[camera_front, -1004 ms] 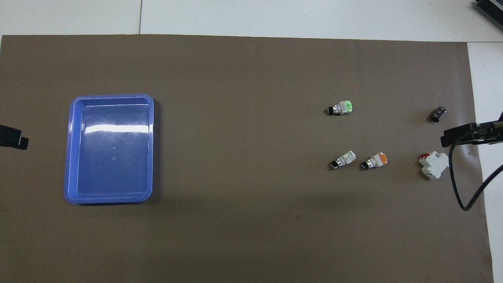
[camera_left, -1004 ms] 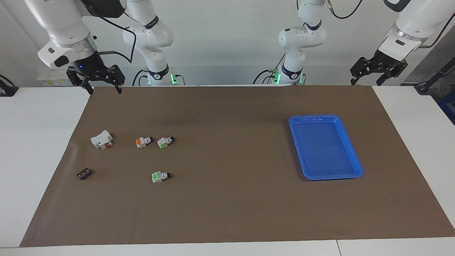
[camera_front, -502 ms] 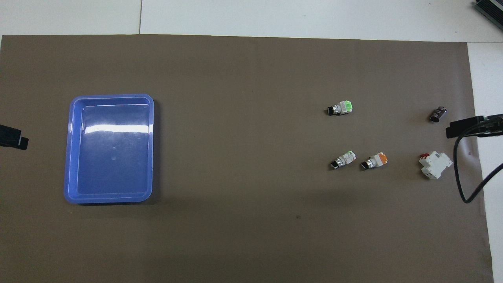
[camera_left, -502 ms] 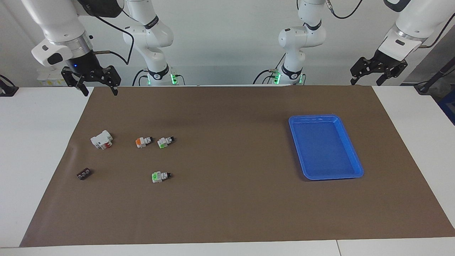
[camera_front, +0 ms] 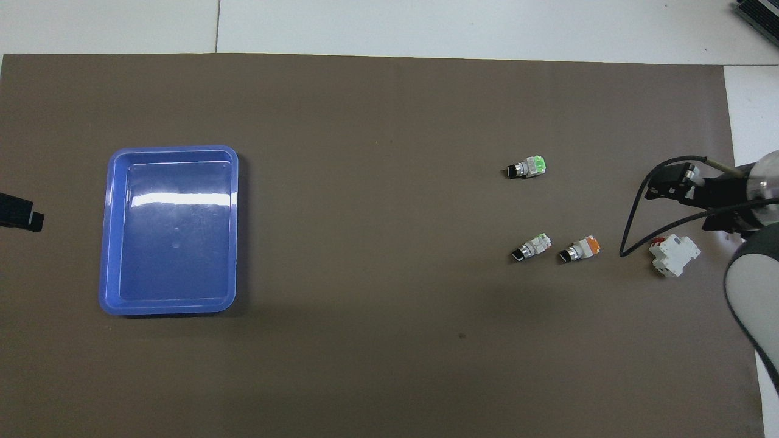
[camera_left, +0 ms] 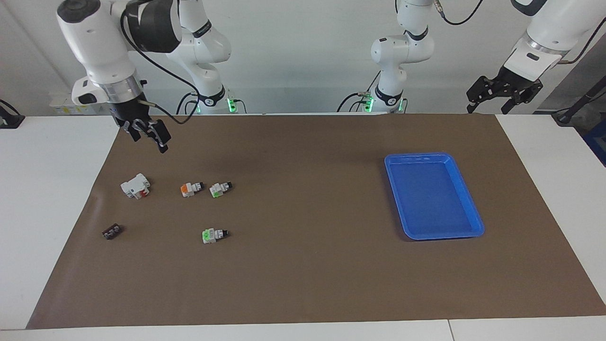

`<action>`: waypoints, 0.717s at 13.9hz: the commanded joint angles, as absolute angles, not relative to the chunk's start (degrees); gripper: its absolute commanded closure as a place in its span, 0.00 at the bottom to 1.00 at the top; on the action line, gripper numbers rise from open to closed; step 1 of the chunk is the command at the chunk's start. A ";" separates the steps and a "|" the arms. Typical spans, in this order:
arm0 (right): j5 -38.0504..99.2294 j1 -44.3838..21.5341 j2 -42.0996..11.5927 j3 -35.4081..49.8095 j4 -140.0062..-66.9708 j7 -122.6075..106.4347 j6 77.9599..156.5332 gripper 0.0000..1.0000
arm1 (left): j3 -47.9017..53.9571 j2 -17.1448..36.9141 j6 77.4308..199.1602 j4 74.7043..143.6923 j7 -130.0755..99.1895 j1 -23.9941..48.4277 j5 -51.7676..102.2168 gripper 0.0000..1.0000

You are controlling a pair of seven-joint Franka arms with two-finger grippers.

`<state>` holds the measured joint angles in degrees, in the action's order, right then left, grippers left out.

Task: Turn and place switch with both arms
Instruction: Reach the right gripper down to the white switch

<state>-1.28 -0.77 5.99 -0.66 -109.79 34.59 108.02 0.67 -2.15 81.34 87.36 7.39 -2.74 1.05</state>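
Note:
The switch [camera_left: 220,189] [camera_front: 531,247], a tiny white block with a pale-green end and a black knob, lies on the brown mat toward the right arm's end. My right gripper [camera_left: 149,137] [camera_front: 666,185] hangs open and empty above the mat, farther from the robots than the row of parts and well apart from the switch. My left gripper [camera_left: 487,110] [camera_front: 21,216] waits open in the air off the mat's corner at the left arm's end.
Beside the switch lies an orange-ended switch [camera_left: 190,189] [camera_front: 581,248], then a white breaker block [camera_left: 136,185] [camera_front: 672,255]. A bright-green switch [camera_left: 214,234] [camera_front: 527,167] and a small black part [camera_left: 112,231] lie farther out. A blue tray [camera_left: 433,155] [camera_front: 173,148] sits toward the left arm's end.
My right arm has swung in from the mat's corner over the mat, dropped lower and turned its wrist. The left arm and all parts have stayed put.

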 commanded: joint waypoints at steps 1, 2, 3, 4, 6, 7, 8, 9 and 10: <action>-0.27 -2.36 3.63 -0.53 -115.05 50.56 112.41 0.00 | 0.88 -2.55 80.86 87.80 8.17 -3.43 1.41 0.00; 0.95 -3.07 1.25 -0.53 -115.22 57.76 114.94 0.00 | 0.88 -2.55 80.86 87.80 8.17 -3.43 1.41 0.00; 2.79 -3.77 -1.12 -0.53 -115.40 64.18 116.79 0.00 | 0.88 -2.55 80.86 87.80 8.17 -3.43 1.41 0.00; 4.99 -4.13 -3.40 -0.53 -115.57 69.12 117.76 0.00 | 0.88 -2.55 80.86 87.80 8.17 -3.43 1.41 0.00; 11.05 -4.48 -6.06 -0.53 -117.84 73.99 121.53 0.00 | 0.88 -2.55 80.86 87.80 8.17 -3.43 1.41 0.00; 12.47 -5.87 -5.89 -0.53 -120.91 74.18 124.42 0.00 | 0.88 -2.55 80.86 87.80 8.17 -3.43 1.41 0.00; 13.44 -5.98 -5.89 -0.53 -123.20 74.09 127.67 0.00 | 0.88 -2.55 80.86 87.80 8.17 -3.43 1.41 0.00; 14.06 -6.15 -6.06 -0.53 -125.05 73.74 130.23 0.00 | 0.88 -2.55 80.86 87.80 8.17 -3.43 1.41 0.00; 14.15 -6.24 -6.15 -0.44 -126.55 73.48 131.91 0.00 | 0.88 -2.55 80.86 87.80 8.17 -3.43 1.41 0.00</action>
<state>12.63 -6.10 -8.06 -0.51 -122.05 72.74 128.15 0.67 -2.15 81.34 87.36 7.39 -2.74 1.05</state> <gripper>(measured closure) 0.000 0.000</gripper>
